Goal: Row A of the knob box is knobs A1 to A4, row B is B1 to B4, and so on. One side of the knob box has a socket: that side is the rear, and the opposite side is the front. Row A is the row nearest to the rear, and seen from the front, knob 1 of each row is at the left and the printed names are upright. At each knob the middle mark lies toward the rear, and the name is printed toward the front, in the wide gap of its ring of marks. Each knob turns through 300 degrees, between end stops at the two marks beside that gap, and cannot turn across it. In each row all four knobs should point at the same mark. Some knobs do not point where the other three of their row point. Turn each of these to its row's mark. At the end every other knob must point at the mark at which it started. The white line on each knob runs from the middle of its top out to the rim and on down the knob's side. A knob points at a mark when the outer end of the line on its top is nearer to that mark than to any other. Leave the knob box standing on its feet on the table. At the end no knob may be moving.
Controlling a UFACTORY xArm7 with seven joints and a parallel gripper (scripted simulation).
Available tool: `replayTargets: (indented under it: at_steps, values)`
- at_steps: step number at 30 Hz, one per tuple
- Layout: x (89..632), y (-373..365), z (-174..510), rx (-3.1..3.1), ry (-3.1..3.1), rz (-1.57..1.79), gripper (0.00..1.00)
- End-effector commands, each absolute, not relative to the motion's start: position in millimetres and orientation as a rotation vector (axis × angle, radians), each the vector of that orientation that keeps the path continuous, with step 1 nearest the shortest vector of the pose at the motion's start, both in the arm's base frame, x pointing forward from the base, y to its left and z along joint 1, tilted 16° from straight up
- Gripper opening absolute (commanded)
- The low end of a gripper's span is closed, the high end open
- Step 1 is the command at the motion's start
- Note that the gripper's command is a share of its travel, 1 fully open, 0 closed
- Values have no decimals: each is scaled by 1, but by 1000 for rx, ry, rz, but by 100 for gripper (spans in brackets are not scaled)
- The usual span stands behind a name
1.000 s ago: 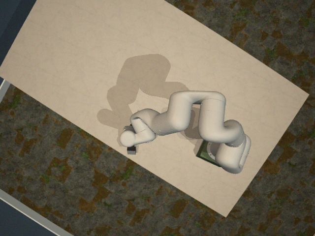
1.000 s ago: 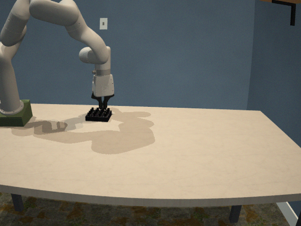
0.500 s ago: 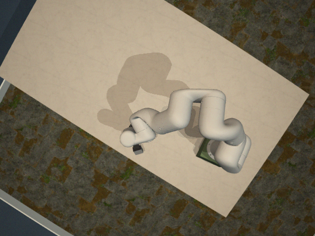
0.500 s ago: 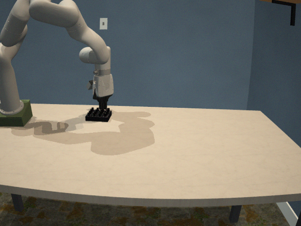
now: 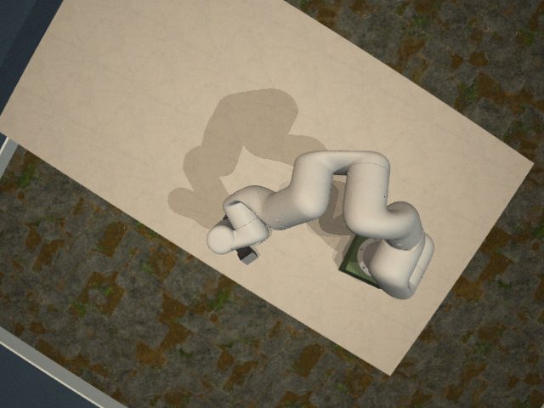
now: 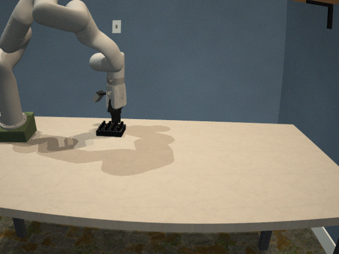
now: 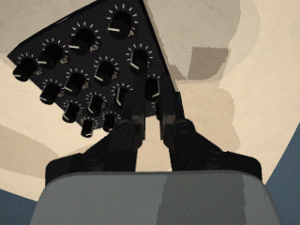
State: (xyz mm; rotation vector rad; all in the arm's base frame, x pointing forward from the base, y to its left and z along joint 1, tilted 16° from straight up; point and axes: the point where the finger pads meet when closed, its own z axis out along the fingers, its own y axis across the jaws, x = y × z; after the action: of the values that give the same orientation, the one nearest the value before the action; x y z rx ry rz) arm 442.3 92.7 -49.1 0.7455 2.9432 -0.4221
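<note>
The fingers (image 6: 116, 119) stand narrow, apparently closed on an edge knob (image 7: 152, 88) of the box (image 6: 109, 134) (image 7: 111, 49). The step in hand looks like turning that knob: keep the wrist's axis over its centre, turn smoothly, and stop when the line's outer end is nearest the row's mark. The marks around it are too hidden to tell which one it points at. Check after opening straight up, without twisting.

Beside it on the box, an inner knob (image 7: 123, 95) stands very near the left side of the fingers in the wrist view, so open only slightly or it may be nudged. Light side load should keep the box from sliding; it sits on the desk (image 5: 132, 65) (image 6: 191, 164) (image 7: 16, 108), below the fingers. Well apart from the box, the arm's base (image 5: 347, 266) (image 6: 15, 136) leaves room for turning.
</note>
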Motion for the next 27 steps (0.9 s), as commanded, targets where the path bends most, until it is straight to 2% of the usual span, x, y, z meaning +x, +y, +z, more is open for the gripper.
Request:
replayTargets:
  at_steps: [1,27]
  values:
    - [444,94,-48,606,2989,-424,8]
    - [444,94,-48,196,3081,-438,8]
